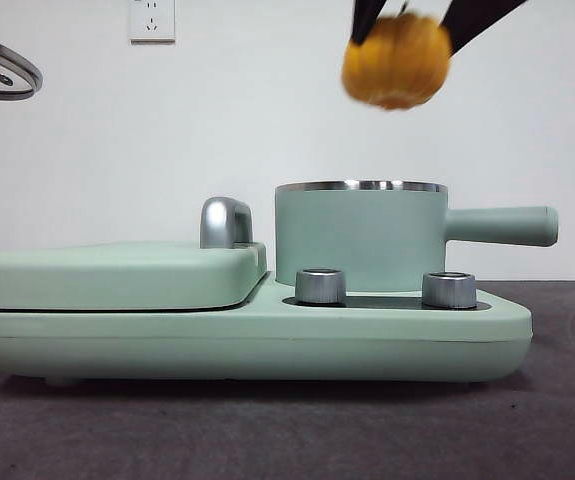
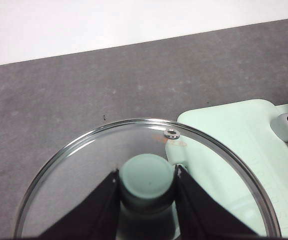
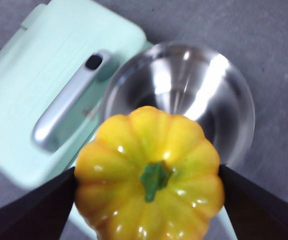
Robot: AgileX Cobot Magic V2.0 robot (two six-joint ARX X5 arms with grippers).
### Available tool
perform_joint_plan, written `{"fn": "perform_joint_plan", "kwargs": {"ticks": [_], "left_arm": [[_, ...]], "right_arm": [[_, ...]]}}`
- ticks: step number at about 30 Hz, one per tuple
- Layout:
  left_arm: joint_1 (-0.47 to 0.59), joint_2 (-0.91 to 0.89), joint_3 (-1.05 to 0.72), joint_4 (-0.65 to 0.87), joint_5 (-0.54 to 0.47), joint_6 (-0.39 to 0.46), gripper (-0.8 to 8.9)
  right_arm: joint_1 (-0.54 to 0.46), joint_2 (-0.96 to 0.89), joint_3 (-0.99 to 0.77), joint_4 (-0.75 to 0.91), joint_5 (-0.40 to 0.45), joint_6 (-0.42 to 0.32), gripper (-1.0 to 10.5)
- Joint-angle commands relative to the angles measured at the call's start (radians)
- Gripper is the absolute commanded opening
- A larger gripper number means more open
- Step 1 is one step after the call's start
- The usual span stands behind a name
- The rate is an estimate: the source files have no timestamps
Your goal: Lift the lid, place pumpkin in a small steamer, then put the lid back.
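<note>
Pumpkin [image 3: 151, 180] in right claw [image 3: 149, 185] above small steamer [image 1: 362, 235]; left claw [image 2: 148, 187] grips lid [image 2: 149, 175].

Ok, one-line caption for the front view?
Right gripper holds the pumpkin above the open steamer; the lid is held up at far left.

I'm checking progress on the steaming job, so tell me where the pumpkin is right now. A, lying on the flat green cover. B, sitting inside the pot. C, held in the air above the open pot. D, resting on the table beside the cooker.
C: the right gripper holds the pumpkin in the air above the pot, which stands open, while the left gripper holds the lid off to the side.
</note>
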Motion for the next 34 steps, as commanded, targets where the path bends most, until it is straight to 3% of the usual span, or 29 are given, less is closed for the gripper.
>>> {"fn": "perform_joint_plan", "kwargs": {"ticks": [1,18,34], "left_arm": [[0.000,-0.001,0.014,0.033,-0.004,0.006,0.12],[0.000,-0.001,0.014,0.033,-0.004,0.006,0.12],[0.000,-0.001,0.014,0.033,-0.004,0.006,0.12]], "right_arm": [[-0.005,0.084,0.049,0.037,-0.002,-0.047,4.1],[-0.013,0.340,0.059,0.238,0.000,-0.086,4.1],[-0.015,0.431,0.058,0.232,-0.002,-0.090,4.1]]}}
